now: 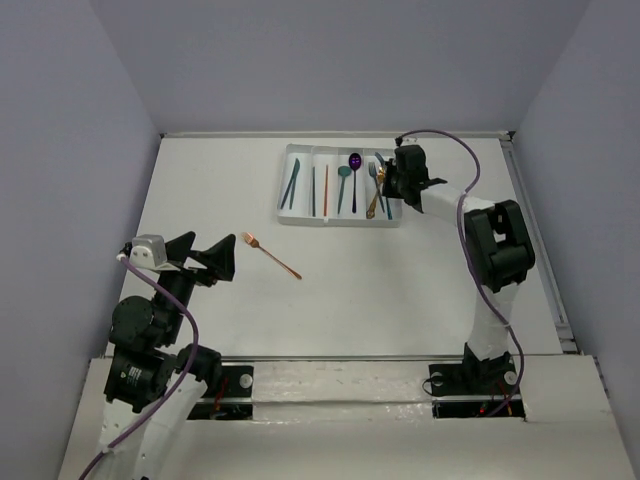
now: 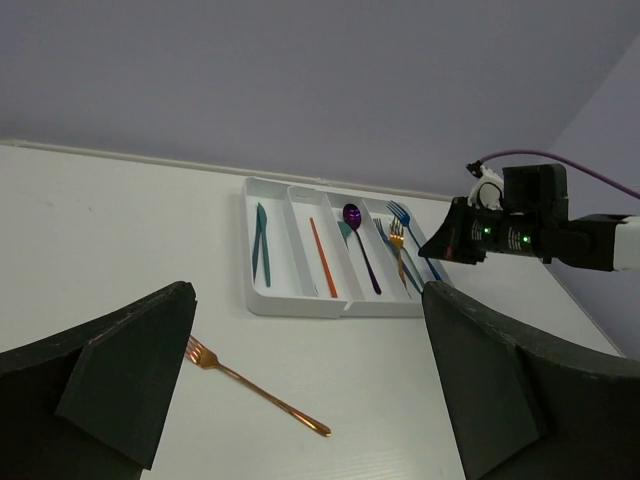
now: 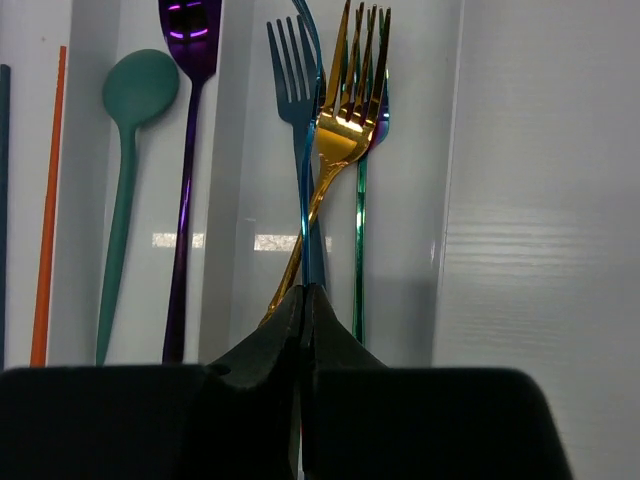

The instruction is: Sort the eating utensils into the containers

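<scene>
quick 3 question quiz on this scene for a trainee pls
1. True or false: the copper fork lies inside the white tray.
2. In the top view, which compartment of the tray holds the purple spoon? A) leftmost B) second from left C) third from left D) rightmost
3. Short answer: is the left gripper open or shut?

Key:
1. False, it lies outside the tray, near the left gripper.
2. C
3. Open, with nothing between its fingers.
</scene>
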Motion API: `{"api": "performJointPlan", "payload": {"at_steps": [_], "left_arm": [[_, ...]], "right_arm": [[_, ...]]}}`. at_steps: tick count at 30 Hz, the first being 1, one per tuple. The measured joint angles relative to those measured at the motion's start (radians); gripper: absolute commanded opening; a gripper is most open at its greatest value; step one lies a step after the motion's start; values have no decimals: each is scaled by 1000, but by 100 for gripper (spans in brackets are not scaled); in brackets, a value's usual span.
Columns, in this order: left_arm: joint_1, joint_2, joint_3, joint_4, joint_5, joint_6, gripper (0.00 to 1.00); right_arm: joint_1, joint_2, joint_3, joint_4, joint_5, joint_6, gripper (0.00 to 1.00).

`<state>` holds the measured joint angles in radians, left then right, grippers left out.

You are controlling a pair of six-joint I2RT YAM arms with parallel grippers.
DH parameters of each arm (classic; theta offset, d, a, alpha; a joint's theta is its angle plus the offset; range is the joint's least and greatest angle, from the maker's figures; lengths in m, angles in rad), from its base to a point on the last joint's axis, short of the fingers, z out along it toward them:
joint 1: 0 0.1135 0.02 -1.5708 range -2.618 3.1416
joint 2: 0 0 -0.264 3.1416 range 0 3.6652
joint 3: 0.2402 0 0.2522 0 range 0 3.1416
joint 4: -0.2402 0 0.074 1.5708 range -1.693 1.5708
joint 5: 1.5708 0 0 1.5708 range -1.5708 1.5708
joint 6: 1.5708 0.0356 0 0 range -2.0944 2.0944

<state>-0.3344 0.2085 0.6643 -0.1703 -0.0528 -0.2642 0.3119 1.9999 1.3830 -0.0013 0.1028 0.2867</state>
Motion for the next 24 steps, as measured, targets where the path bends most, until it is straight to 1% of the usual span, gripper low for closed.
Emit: {"api": "performJointPlan", "payload": {"at_steps": [2, 5, 6, 7, 9, 10, 13, 16, 19, 21, 22, 24], "left_arm": [[0, 0, 0, 0, 0, 0, 99], [0, 0, 0, 0, 0, 0, 99], [0, 0, 0, 0, 0, 0, 99], [0, 0, 0, 0, 0, 0, 99], [0, 0, 0, 0, 0, 0, 99], [0, 0, 0, 0, 0, 0, 99], [0, 0, 0, 0, 0, 0, 99], [0, 0, 0, 0, 0, 0, 99], [0, 0, 0, 0, 0, 0, 99], [0, 0, 0, 0, 0, 0, 99], [0, 0, 0, 0, 0, 0, 99], [0, 1, 0, 0, 0, 0, 99]], "right_arm": [[3, 10, 11, -11, 0, -2, 16], [4, 19, 41, -18, 1, 1, 52], [4, 18, 43, -11, 5, 4, 69], [4, 15, 42, -3, 7, 3, 75], [4, 10, 37, 6, 10, 7, 80], [4, 2, 28, 10, 10, 5, 80], [4, -42, 0, 6, -7, 5, 80], [16, -111, -41, 11, -28, 5, 78], [74, -200, -92, 20, -51, 5, 77], [172, -244, -121, 37, -61, -1, 76], [252, -252, -129, 42, -68, -5, 75], [361, -245, -137, 51, -81, -11, 73]]}}
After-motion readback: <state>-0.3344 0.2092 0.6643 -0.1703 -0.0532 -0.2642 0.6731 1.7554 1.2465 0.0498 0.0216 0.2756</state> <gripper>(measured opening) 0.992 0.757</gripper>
